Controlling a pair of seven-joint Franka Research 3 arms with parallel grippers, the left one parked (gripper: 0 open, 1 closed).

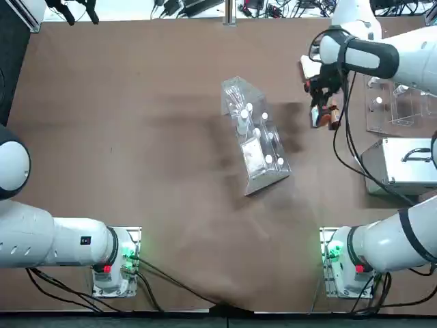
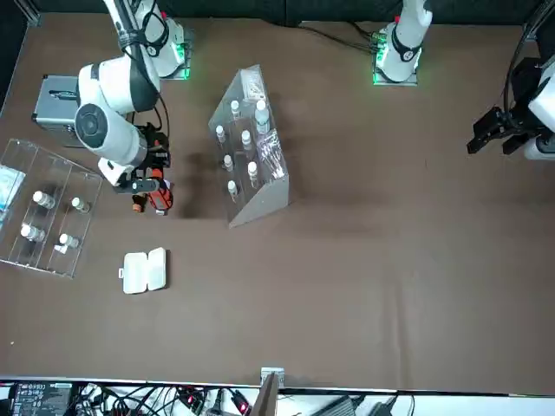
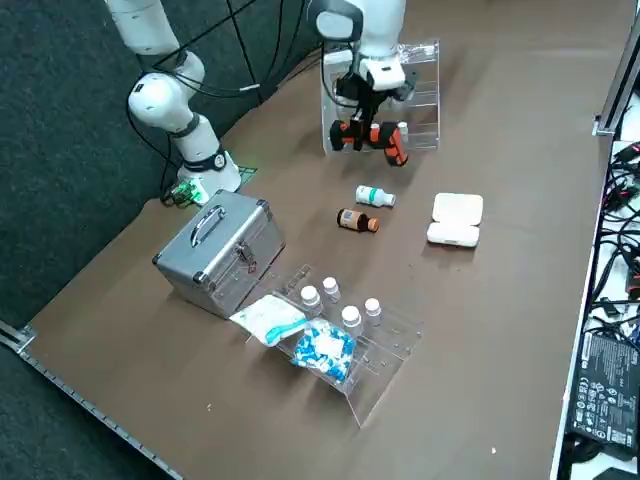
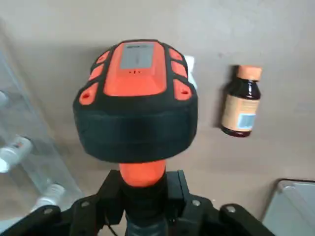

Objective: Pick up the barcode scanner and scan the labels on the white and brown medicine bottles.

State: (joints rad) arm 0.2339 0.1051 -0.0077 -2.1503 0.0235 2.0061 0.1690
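My right gripper (image 3: 366, 108) is shut on the orange handle of the barcode scanner (image 3: 371, 136) and holds it off the table, just in front of the clear rack. In the wrist view the scanner's black and orange head (image 4: 135, 103) fills the middle, above my gripper (image 4: 145, 194). Beyond it the brown bottle (image 4: 240, 101) lies on the table, and only a sliver of the white bottle (image 4: 190, 66) shows behind the head. From the side, the white bottle (image 3: 374, 197) and the brown bottle (image 3: 357, 220) lie close together, a little short of the scanner. The top view shows the brown bottle beside my gripper.
A clear sloped rack (image 1: 254, 137) of white-capped vials stands mid-table. A silver case (image 3: 216, 250) sits near my base. Beside it is a clear tray (image 3: 350, 340) with vials and packets. A white pill box (image 3: 456, 220) lies next to the bottles.
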